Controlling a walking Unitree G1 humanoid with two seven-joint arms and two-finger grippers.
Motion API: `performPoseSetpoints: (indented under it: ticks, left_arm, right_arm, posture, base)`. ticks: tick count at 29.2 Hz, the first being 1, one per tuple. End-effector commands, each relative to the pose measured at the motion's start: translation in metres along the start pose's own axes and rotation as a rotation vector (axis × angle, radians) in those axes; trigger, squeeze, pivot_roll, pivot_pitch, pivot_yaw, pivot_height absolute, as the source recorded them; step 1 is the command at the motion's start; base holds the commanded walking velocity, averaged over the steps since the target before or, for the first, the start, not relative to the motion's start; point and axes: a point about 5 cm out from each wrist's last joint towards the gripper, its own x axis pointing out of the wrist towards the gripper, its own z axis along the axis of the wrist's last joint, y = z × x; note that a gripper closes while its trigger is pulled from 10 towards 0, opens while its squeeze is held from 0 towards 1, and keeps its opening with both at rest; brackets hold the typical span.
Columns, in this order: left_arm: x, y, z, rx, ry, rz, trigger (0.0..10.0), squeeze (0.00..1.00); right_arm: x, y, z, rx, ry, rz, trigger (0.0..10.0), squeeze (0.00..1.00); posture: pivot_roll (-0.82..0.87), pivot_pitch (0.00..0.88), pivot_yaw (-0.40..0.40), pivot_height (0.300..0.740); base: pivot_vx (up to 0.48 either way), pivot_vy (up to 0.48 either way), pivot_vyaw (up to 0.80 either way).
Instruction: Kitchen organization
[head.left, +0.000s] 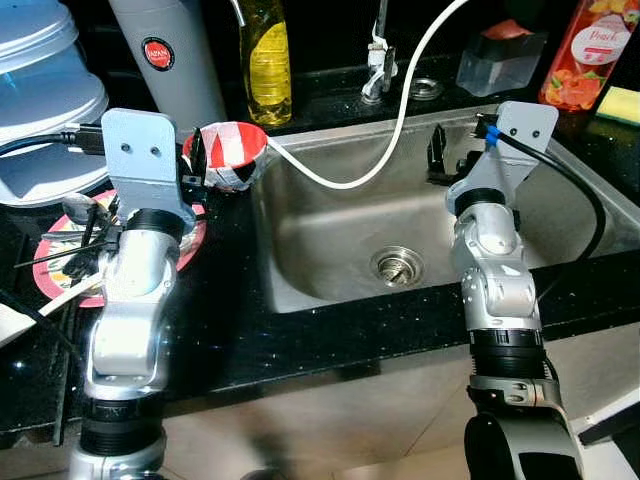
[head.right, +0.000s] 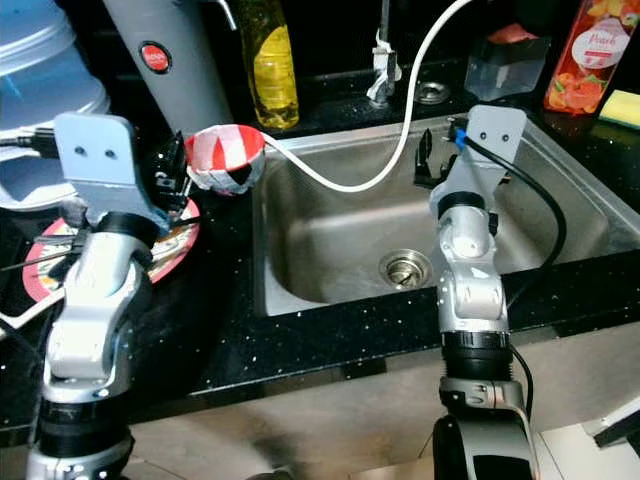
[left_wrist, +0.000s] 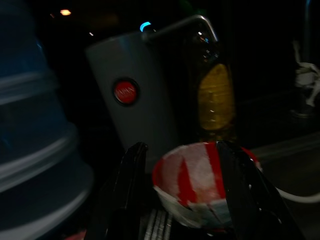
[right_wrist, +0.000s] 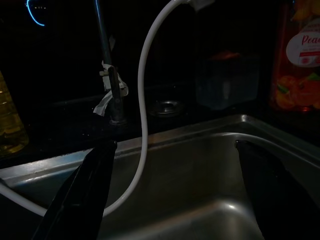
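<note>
Red-and-white paper cup (head.left: 228, 152) sits at the counter (head.left: 300, 340) edge by the sink (head.left: 330, 250), standing upright, I think; the wrist view is dim. Its mouth faces up. It lies between my left jaws (left_wrist: 185, 200), spread wide to either side, not closed on it. Right jaws (right_wrist: 175, 200) hang wide over the basin, well apart; left arm is nearer.

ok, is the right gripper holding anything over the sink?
No, the right gripper hangs open above the sink, with nothing between its fingers.
</note>
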Motion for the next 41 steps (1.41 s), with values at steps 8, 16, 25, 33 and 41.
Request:
performPoseSetpoints:
  ticks: [8, 16, 25, 33, 41]
  left_arm:
    - [-0.009, -0.011, -0.02, -0.19, 0.137, -0.023, 10.0, 0.0]
    - [-0.007, -0.015, -0.013, -0.147, 0.108, -0.042, 10.0, 0.0]
    - [-0.008, -0.012, -0.013, -0.139, 0.116, -0.028, 10.0, 0.0]
    - [-0.009, -0.014, -0.014, -0.119, 0.116, -0.038, 10.0, 0.0]
    - [-0.009, -0.011, -0.013, -0.11, 0.108, -0.017, 10.0, 0.0]
  right_arm:
    - [-0.011, 0.032, -0.006, 0.032, 0.033, 0.138, 10.0, 0.0]
    - [-0.014, 0.048, -0.007, 0.066, 0.028, 0.172, 10.0, 0.0]
    - [-0.014, 0.05, -0.005, 0.074, 0.024, 0.178, 10.0, 0.0]
    - [-0.016, 0.053, -0.009, 0.084, 0.036, 0.183, 10.0, 0.0]
    - [-0.016, 0.058, -0.009, 0.089, 0.041, 0.204, 10.0, 0.0]
  posture:
    - [0.05, 0.0, 0.08, 0.74]
    - [0.07, 0.0, 0.081, 0.74]
    - [0.08, 0.0, 0.083, 0.74]
    - [0.09, 0.0, 0.079, 0.74]
    - [0.09, 0.0, 0.074, 0.74]
  base:
    - [0.0, 0.0, 0.0]
    - [0.0, 0.0, 0.0]
    - [0.0, 0.0, 0.0]
    - [0.0, 0.0, 0.0]
    - [0.0, 0.0, 0.0]
